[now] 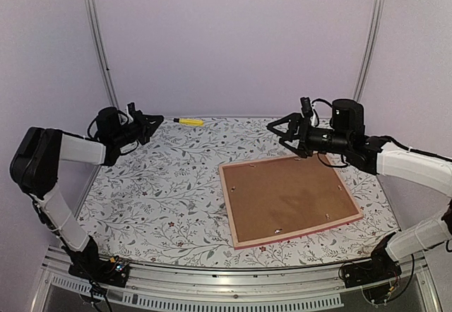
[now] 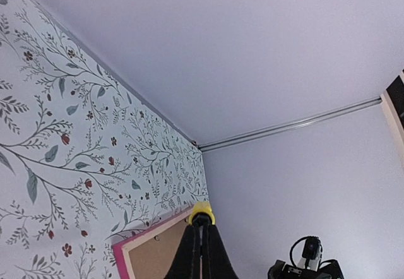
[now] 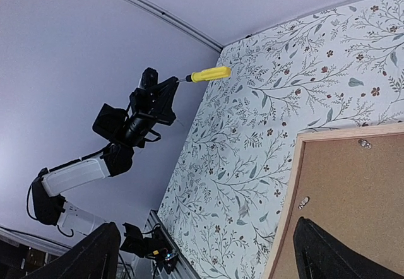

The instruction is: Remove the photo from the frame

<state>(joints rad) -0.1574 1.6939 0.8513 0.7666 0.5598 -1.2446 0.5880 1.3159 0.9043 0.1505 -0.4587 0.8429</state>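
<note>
The frame [image 1: 229, 210] lies face down on the right half of the floral table, its pink border around a brown backing board [image 1: 286, 195] with small metal clips [image 3: 303, 201]. The photo is hidden under that board. My right gripper [image 1: 286, 139] hovers above the frame. It is open wide, and its fingertips [image 3: 95, 254] have nothing between them. My left gripper [image 1: 159, 120] is raised at the back left, well away from the frame [image 2: 120, 254]. It is shut on the thin shaft of a yellow-handled tool [image 1: 191, 121] that points right.
Lilac walls close in the back and both sides, with metal poles [image 1: 99, 44] in the back corners. An aluminium rail [image 1: 233, 294] runs along the near edge between the arm bases. Floral cloth [image 1: 169, 199] covers the table left of the frame.
</note>
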